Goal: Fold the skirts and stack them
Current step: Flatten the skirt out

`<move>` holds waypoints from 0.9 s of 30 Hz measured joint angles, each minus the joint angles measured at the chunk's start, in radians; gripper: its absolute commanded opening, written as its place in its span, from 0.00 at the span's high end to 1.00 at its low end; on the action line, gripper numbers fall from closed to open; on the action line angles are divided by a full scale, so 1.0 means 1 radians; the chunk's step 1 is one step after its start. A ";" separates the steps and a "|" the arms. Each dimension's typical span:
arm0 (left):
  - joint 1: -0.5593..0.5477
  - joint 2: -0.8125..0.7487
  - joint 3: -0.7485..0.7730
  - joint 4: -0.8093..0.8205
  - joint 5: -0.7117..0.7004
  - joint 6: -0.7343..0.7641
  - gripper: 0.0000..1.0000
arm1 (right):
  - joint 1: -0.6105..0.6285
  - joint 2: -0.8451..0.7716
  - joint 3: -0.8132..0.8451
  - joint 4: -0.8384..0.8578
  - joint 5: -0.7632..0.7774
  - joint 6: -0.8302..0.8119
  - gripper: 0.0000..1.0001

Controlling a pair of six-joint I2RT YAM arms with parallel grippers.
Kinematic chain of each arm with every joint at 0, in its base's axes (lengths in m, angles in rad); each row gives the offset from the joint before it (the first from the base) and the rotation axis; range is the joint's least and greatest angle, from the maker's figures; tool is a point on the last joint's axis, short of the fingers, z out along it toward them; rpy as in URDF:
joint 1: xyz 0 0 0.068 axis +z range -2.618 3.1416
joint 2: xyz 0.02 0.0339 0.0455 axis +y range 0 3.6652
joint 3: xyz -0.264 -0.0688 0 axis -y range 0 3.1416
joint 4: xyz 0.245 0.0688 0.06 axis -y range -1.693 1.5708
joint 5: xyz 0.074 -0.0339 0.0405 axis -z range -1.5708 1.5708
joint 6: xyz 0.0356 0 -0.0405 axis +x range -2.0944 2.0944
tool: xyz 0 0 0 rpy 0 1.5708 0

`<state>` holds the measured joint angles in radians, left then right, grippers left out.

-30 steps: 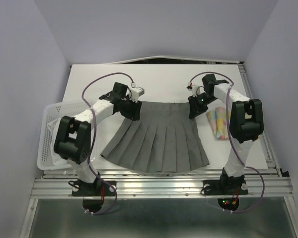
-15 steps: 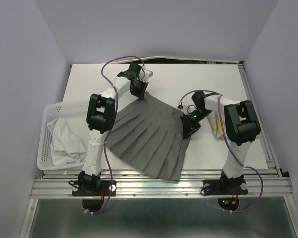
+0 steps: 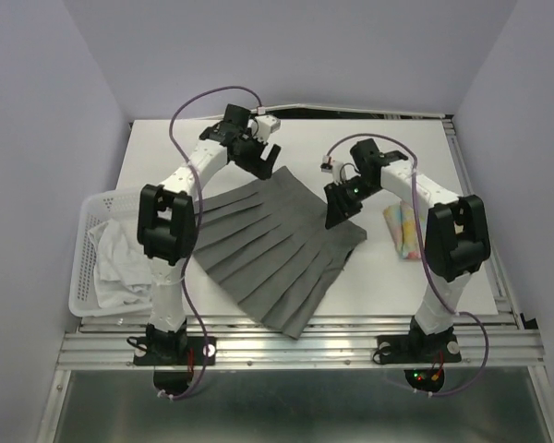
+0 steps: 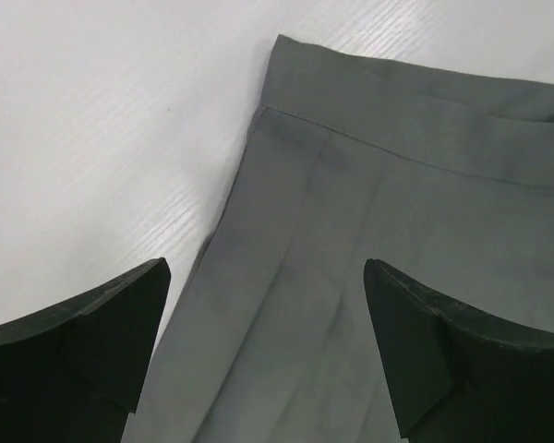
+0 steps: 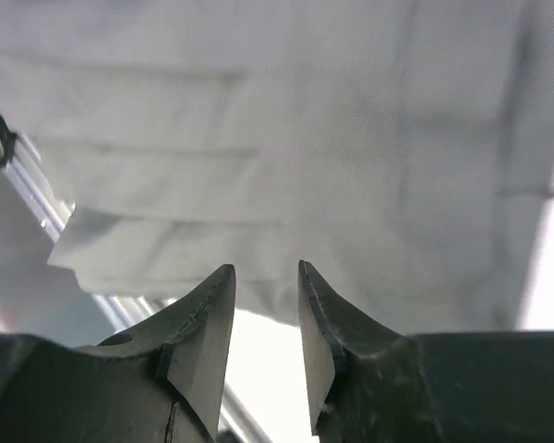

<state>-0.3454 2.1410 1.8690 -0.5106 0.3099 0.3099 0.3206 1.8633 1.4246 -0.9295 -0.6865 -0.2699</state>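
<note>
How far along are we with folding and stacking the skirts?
Done: the floral skirt lies as a small folded bundle on the right. In hand: the grey pleated skirt is spread flat, unfolded, with the open left gripper over one waistband corner and the right gripper near the other, holding nothing. Left: folding the grey one, then the white skirt crumpled in the basket, and stacking all three.
</note>
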 measured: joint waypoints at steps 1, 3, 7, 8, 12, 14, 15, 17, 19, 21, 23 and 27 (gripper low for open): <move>0.001 -0.046 -0.024 0.000 0.008 0.004 0.02 | -0.004 0.002 0.029 0.016 0.002 0.002 0.62; 0.003 -0.147 -0.071 0.008 0.024 0.006 0.14 | -0.007 0.031 0.117 0.028 0.010 0.000 0.63; 0.010 -0.274 -0.159 0.023 0.045 -0.011 0.64 | -0.006 0.154 0.267 0.066 0.066 -0.025 0.65; 0.010 -0.290 -0.190 0.023 0.046 -0.022 0.71 | -0.006 0.192 0.283 0.079 0.090 -0.034 0.67; 0.014 -0.282 -0.333 -0.011 0.040 -0.050 0.82 | -0.006 0.295 0.286 0.088 0.177 -0.061 0.69; 0.014 -0.269 -0.391 -0.026 0.035 -0.054 0.83 | -0.009 0.316 0.254 0.105 0.201 -0.072 0.71; 0.015 -0.264 -0.425 -0.032 0.031 -0.053 0.83 | -0.010 0.308 0.231 0.122 0.206 -0.072 0.71; 0.016 -0.254 -0.468 -0.061 0.026 -0.052 0.84 | -0.012 0.263 0.163 0.142 0.217 -0.076 0.71; 0.017 -0.241 -0.472 -0.073 0.022 -0.048 0.84 | -0.010 0.218 0.091 0.143 0.216 -0.082 0.71; 0.018 -0.210 -0.456 -0.076 0.027 -0.037 0.85 | -0.002 0.174 0.015 0.130 0.209 -0.083 0.72; 0.018 -0.165 -0.432 -0.074 0.031 -0.029 0.85 | 0.014 0.148 -0.036 0.093 0.188 -0.084 0.75; 0.018 -0.072 -0.354 -0.079 0.063 -0.019 0.85 | 0.050 0.135 -0.079 -0.016 0.121 -0.113 0.78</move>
<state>-0.3271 2.0693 1.5146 -0.5896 0.3733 0.2905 0.3706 1.9987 1.3453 -0.9451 -0.5652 -0.3832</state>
